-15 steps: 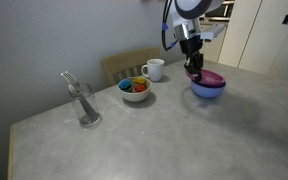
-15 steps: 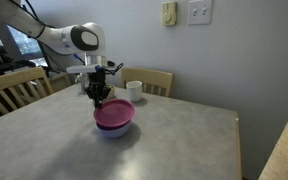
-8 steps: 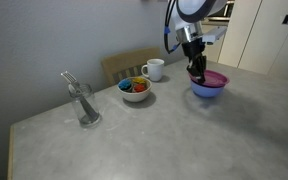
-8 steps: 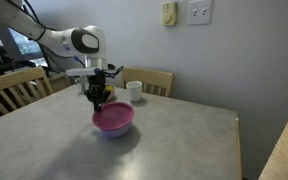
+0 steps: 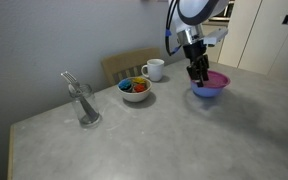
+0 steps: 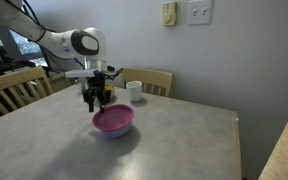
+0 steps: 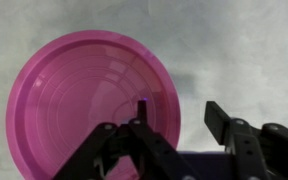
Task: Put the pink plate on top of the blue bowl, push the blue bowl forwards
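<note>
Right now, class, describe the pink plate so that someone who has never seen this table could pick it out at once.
Start at the grey table and find the robot's gripper above it. Just below it the pink plate rests on the blue bowl. It is the only magenta thing; the mug and the small bowl nearby are white.

Bare table (image 5: pixel 184 135) rings the blue bowl (image 5: pixel 206 93); mug (image 5: pixel 154 69) and white bowl (image 5: pixel 135 90) stand nearby.
</note>
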Motion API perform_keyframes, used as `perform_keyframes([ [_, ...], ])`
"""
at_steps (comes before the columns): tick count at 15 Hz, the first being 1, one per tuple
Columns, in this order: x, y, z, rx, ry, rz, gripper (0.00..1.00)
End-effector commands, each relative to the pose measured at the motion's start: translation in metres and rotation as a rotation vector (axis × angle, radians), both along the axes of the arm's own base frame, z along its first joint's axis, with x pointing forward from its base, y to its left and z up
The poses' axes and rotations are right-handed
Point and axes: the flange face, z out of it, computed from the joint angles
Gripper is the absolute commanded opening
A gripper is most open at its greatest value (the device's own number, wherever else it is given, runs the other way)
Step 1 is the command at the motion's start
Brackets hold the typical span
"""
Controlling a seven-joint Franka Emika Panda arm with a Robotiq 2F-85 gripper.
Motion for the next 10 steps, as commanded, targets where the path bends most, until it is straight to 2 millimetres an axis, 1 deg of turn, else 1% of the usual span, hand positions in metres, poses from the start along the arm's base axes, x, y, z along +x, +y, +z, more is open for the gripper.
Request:
perform_keyframes([
  [1, -0.02, 0.004, 0.011, -0.01, 0.033, 0.039, 0.92],
  [2, -0.027, 0.006, 0.012, 0.017, 0.047, 0.03, 0.98],
  [3, -0.032, 0.007, 0.013, 0.032, 0.06, 0.034, 1.0],
  [8, -0.066, 0.014, 0.019, 0.181, 0.09, 0.037, 1.0],
  [10, -0.077, 0.008, 0.027, 0.212, 0.088, 0.036, 1.0],
])
